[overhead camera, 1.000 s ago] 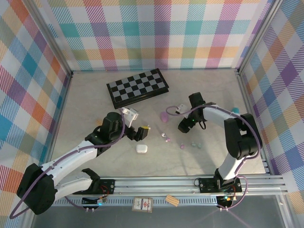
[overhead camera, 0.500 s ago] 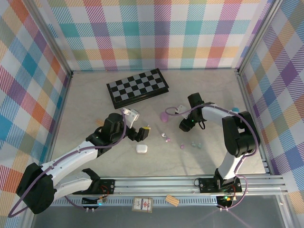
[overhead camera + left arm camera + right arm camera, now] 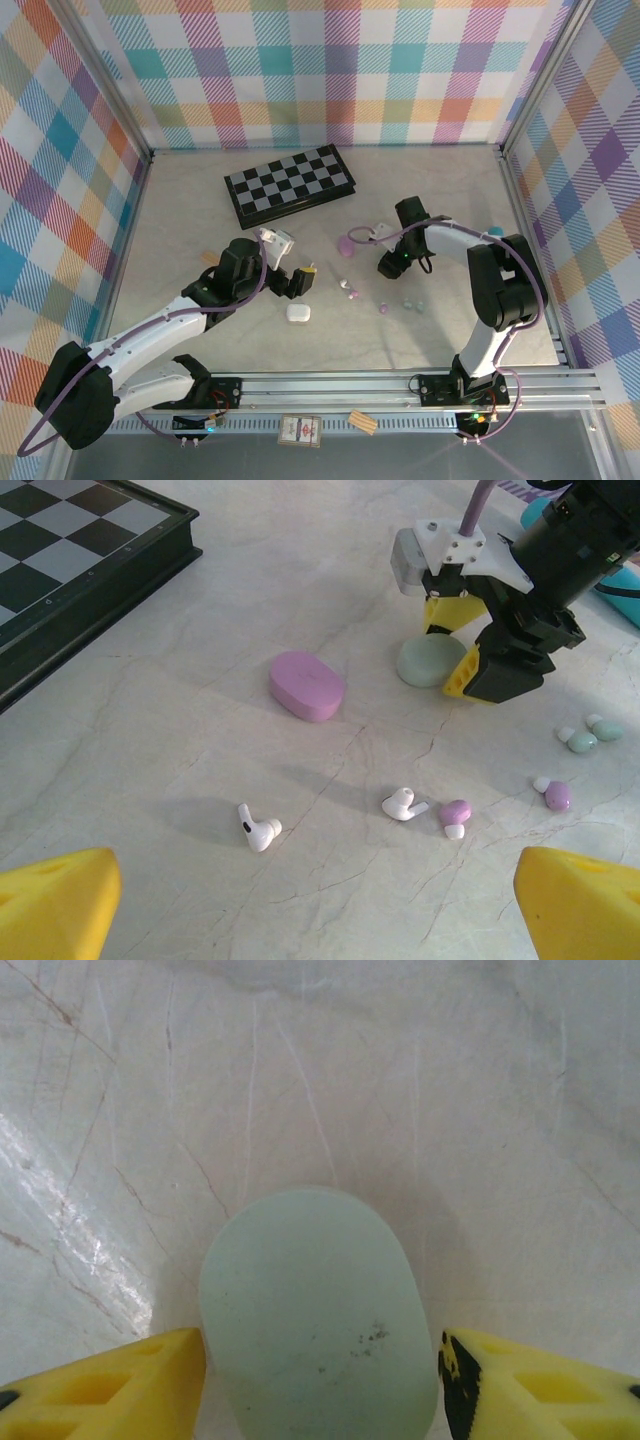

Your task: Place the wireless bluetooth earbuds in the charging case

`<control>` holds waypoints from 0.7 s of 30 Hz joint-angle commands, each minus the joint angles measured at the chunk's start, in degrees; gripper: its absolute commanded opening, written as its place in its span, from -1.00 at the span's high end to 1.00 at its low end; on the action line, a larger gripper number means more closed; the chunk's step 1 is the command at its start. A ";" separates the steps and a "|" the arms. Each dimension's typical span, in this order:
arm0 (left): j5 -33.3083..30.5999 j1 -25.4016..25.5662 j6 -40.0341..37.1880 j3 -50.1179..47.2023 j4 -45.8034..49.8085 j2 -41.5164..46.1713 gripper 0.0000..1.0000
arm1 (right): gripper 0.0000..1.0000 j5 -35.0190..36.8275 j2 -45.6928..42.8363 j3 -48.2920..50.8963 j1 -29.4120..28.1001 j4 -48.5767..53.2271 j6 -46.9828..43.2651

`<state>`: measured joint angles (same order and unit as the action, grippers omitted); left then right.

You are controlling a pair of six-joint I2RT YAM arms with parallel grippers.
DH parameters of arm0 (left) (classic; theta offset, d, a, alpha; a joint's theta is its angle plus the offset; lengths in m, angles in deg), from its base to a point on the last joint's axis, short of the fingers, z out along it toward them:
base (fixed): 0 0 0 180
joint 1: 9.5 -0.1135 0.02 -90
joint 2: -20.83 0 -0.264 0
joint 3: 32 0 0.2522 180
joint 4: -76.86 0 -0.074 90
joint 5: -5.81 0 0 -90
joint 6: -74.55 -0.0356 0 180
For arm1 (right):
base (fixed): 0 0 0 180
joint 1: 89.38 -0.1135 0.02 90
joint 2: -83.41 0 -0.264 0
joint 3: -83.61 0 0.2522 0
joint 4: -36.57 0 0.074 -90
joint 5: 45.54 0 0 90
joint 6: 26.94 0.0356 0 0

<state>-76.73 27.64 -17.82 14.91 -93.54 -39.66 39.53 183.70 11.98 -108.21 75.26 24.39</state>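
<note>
left pincer (image 3: 297, 281) spread, right pincer (image 3: 320, 1385) spread low

— We see a pale stone-look surface (image 3: 180, 730), smooth with fine dark veins and a soft sheen.

— And we note the rounded mint-green plastic case (image 3: 315, 1310) is matt, faintly speckled; the pink oval case (image 3: 307, 684) looks matt too.

— The tiny white plastic earbuds (image 3: 259, 828) are glossy, we agree.

— The black-and-white chessboard (image 3: 70, 540) shines slightly; the right hand (image 3: 320, 1385) has yellow matt plastic fingers (image 3: 100, 1395).
</note>
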 commanded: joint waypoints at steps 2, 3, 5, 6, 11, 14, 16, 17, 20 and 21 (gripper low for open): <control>-0.43 1.17 -0.78 0.08 0.47 -0.31 -0.99 | -0.18 -0.87 -1.40 0.91 -0.43 1.52 -0.56; -0.44 1.17 -0.79 0.19 0.43 -0.42 -0.99 | -0.17 -0.95 -1.31 0.87 -0.47 1.61 -0.43; -0.36 1.17 -0.93 0.34 0.45 -0.51 -0.99 | -0.14 -1.05 -1.32 0.78 -0.38 1.70 -0.35; -0.39 1.17 -0.92 0.34 0.46 -0.53 -0.99 | -0.13 -1.05 -1.34 0.74 -0.50 1.80 -0.35; -0.43 1.35 -0.94 0.16 0.28 -0.66 -0.99 | -0.14 -0.53 -1.68 1.08 -0.51 2.05 -0.96; -0.43 1.44 -0.99 0.41 0.19 -0.73 -0.99 | -0.15 -0.09 -2.01 1.26 -0.51 2.23 -1.23; -0.36 1.48 -0.97 0.59 0.30 -0.80 -0.99 | -0.22 0.48 -2.00 1.44 -0.50 2.19 -1.48; -0.37 1.52 -0.98 0.69 0.29 -0.96 -0.99 | -0.24 0.83 -1.98 1.53 -0.48 2.07 -1.56; -0.43 1.61 -1.21 0.78 0.37 -1.21 -0.99 | -0.27 1.48 -2.13 1.61 -0.50 2.43 -1.87; -0.45 1.62 -1.15 0.71 0.34 -1.26 -0.99 | -0.25 1.43 -2.28 1.62 -0.50 2.43 -1.84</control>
<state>-76.79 28.37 -18.11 14.91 -93.54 -40.62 40.60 183.05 12.88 -108.21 75.92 23.75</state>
